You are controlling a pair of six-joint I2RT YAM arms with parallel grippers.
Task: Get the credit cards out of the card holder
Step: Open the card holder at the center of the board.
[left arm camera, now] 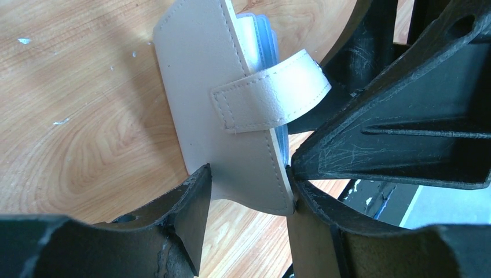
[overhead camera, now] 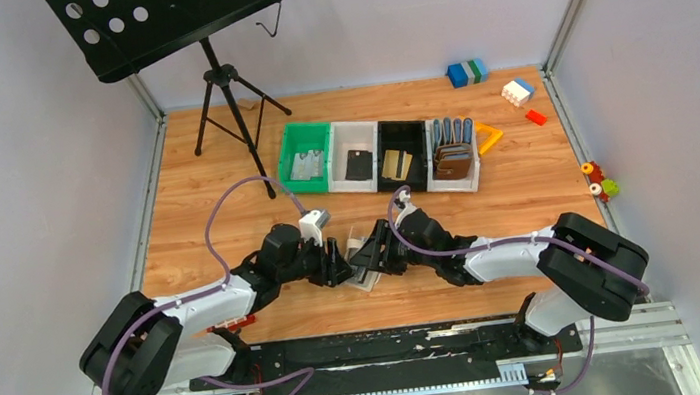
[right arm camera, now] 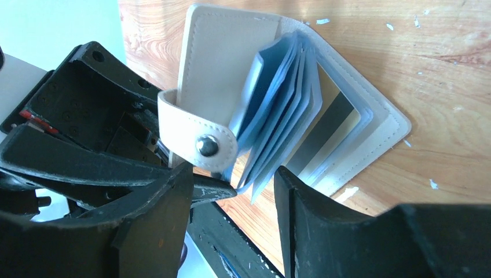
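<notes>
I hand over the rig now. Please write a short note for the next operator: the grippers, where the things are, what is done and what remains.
Left gripper: shut on the outer cover of the card holder, holding it open.
Right gripper: open, one finger on each side of the blue sleeves, gripping nothing.
Done: a silvery card, a black card and gold cards lie in the bins at the far side.
Remaining: at least one striped card shows in a sleeve; pull it out.

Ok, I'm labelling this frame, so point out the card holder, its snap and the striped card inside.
card holder [right arm camera: 223, 52]: right wrist view, on the raised pale cover.
snap [right arm camera: 206, 145]: right wrist view, on the metal stud of the strap.
striped card [right arm camera: 327, 124]: right wrist view, on its dark stripe, behind clear sleeves.
</notes>
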